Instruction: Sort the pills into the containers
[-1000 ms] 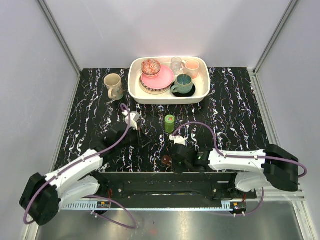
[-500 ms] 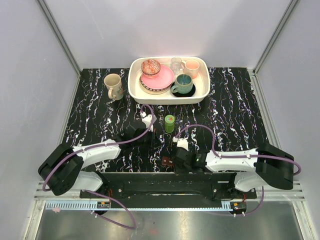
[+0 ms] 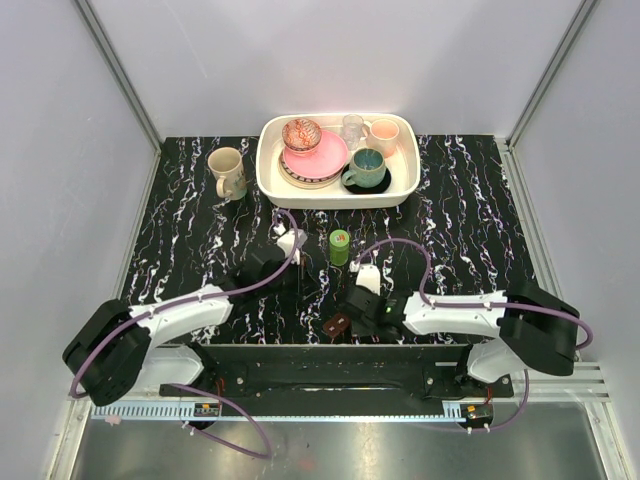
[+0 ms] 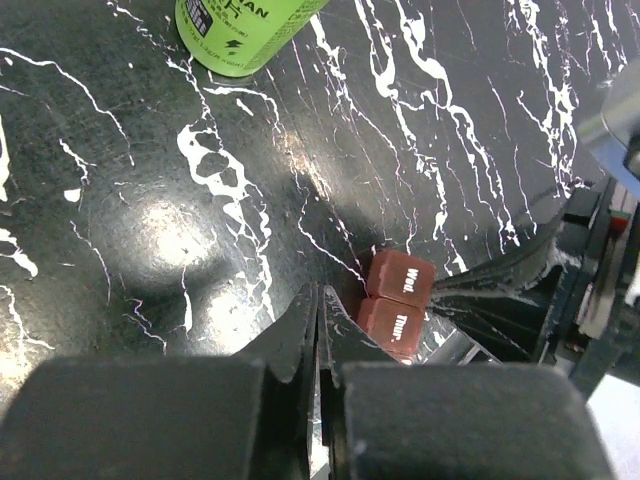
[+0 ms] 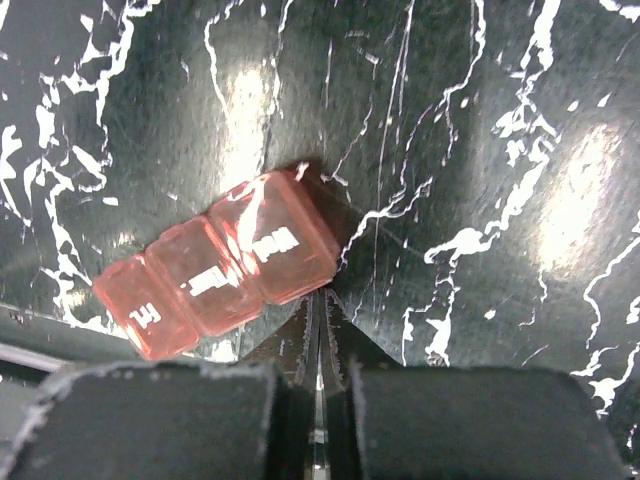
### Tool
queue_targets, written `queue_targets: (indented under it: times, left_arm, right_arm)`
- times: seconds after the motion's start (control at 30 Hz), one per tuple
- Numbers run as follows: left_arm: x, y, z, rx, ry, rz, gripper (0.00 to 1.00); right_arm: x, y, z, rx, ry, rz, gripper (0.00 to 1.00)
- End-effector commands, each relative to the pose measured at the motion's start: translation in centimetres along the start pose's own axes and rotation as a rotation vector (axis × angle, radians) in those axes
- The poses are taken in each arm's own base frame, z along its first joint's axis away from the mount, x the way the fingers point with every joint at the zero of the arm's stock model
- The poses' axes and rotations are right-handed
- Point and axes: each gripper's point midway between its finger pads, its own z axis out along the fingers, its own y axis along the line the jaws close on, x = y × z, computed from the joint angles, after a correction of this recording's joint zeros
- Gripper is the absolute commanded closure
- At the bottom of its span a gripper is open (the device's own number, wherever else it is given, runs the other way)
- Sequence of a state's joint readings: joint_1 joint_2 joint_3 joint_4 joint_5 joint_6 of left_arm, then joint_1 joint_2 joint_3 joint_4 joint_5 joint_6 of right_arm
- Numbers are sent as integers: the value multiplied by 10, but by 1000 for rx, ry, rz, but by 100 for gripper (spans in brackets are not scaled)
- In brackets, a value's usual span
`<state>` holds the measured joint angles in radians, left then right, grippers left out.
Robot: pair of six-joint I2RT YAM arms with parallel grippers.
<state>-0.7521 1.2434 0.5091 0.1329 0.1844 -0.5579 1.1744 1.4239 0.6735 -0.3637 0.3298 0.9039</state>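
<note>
The containers (image 3: 336,324), one small brown strip of lidded day-cells, are lying at the near edge of the table (image 3: 470,230), between both arms. The strip is looking light, stiff and slick, likely skidding if nudged; pinching across its narrow sides seems best. The right gripper (image 5: 320,300) and left gripper (image 4: 318,305) are clenched and empty, the right just beside it, the left hovering farther off. Open room is lying beyond, toward the green bottle (image 3: 340,246)

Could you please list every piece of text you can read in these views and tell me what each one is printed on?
"Wed." - on a lid of the brown pill case.
"Thur." - on the lid next to it.
"Fri" - on the end lid, seen in the right wrist view, slightly blurred.
"AN" - the end of a cut-off word on the green container; the small print on its black label is too small to read.
</note>
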Motion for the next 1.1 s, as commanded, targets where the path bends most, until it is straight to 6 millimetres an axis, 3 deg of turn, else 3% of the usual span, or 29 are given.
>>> queue_targets:
  times: [0.0,0.3,0.43,0.6,0.7,0.73,0.83,0.93,1.07]
  left_arm:
    - [-4,2,-10,-15,-39,15,100]
    - [-4,5,-23,-31,-73,3,100]
    - [-1,8,-25,-38,-74,1,99]
    - [3,7,-28,-24,-79,2,89]
    - [4,7,-29,-17,-82,-3,89]
    - [5,7,-29,-18,-80,-8,90]
    - [6,7,-31,-14,-85,-18,92]
    - [6,9,-34,-29,-92,-35,99]
    - [0,17,-43,-91,-138,-77,99]
  right_arm:
    - [-29,2,4,38,-62,-4,100]
    - [-61,15,8,-60,-87,-16,100]
    - [-62,26,5,-143,-77,-39,100]
    - [-61,24,-6,-171,-90,-4,98]
    - [-60,25,-16,-201,-90,50,83]
    - [-59,27,-18,-211,-83,72,65]
    - [-60,36,-25,-248,-63,127,32]
    - [-62,44,-26,-254,-38,160,25]
    - [-69,43,-18,-147,-9,191,24]
